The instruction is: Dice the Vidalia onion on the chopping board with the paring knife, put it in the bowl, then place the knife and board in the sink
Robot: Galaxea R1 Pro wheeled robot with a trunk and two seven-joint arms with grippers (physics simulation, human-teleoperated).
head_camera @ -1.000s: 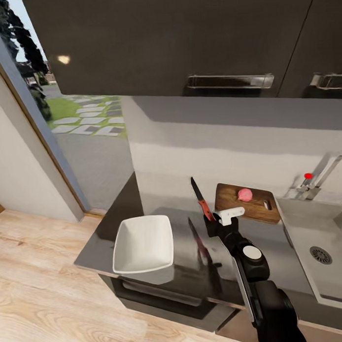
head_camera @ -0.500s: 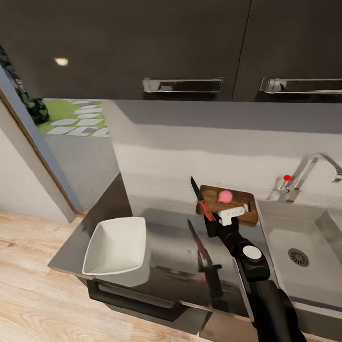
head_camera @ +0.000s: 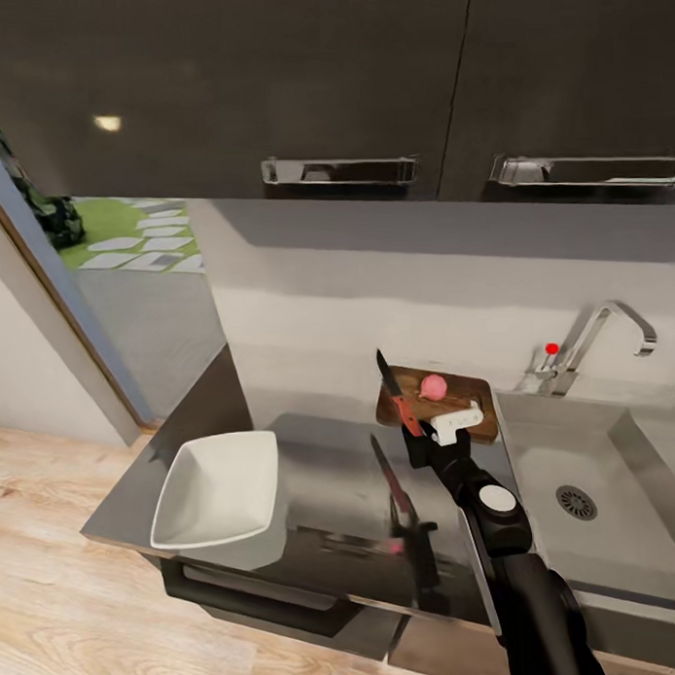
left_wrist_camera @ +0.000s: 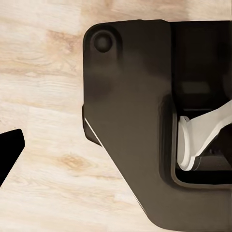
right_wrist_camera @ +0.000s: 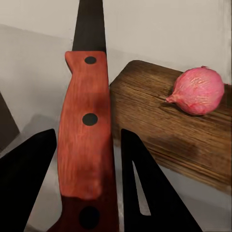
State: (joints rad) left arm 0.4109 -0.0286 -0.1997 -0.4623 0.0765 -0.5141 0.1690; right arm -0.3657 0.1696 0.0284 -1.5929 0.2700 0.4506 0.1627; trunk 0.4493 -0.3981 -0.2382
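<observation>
Above the countertop (head_camera: 333,474) my right gripper (head_camera: 411,434) clamps the paring knife (head_camera: 394,390) by its reddish handle, blade pointing up and away toward the wall. Just beyond, the Vidalia onion (head_camera: 434,386) sits on the chopping board (head_camera: 477,425), beside the sink (head_camera: 614,464). Left sits the bowl (head_camera: 216,488). Left gripper's state I cannot tell.

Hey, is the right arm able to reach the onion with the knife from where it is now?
Probably yes. The right hand grips the knife beside the board, and the onion lies uncovered on it with nothing between.
</observation>
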